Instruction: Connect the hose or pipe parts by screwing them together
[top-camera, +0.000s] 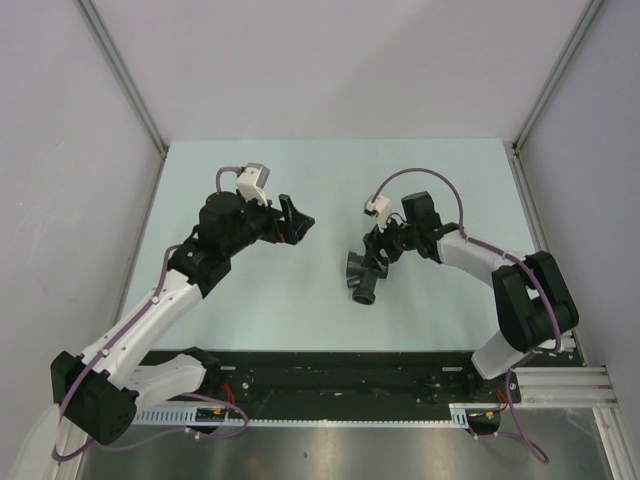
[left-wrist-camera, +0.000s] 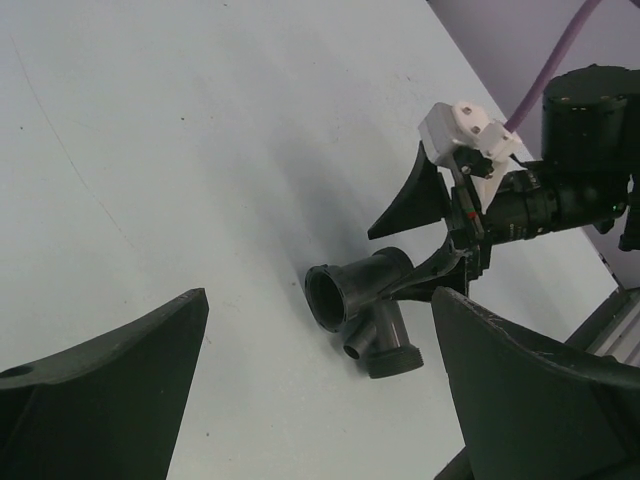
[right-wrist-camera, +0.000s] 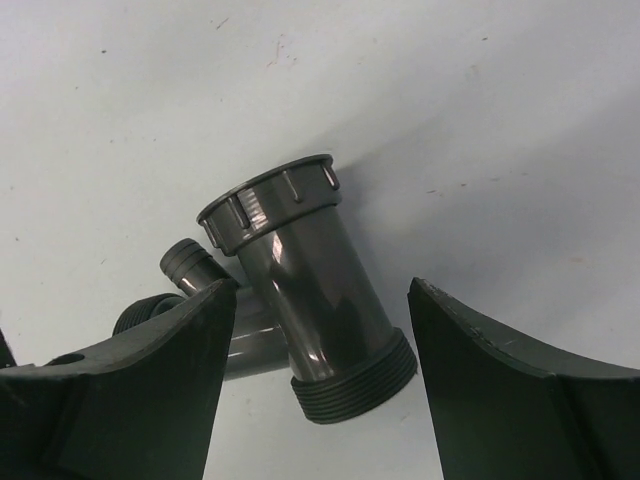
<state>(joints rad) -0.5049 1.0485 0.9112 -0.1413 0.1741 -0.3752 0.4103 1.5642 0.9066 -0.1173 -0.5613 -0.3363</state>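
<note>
Pipe fitting (top-camera: 362, 278), dark grey, branched, lies on the pale table (top-camera: 250, 300) right of centre, well fwd of the arm bases. In the right wrist view its main tube runs diagonally, w/ a ribbed nut (right-wrist-camera: 268, 195) at the far end and a threaded end (right-wrist-camera: 355, 385) nearest the camera. A small barbed stub (right-wrist-camera: 190, 262) and a second branch w/ a round mouth go off to the left side. From the left wrist view that wide mouth faces the camera and the shorter tube points down toward the table. Right gripper (top-camera: 378, 255) sits just behind and over the fitting, jaws parted and straddling the main tube: one finger (right-wrist-camera: 500, 390) stands clear of it w/ table showing between, the other overlaps the side branch, and contact there can't be told. Nothing looks clamped. Left gripper (top-camera: 296, 218) hangs left of centre, well apart from the fitting, aimed across at it, jaws spread wide and holding nothing. White camera housings sit on both wrists, w/ purple cables looping off each arm.
</note>
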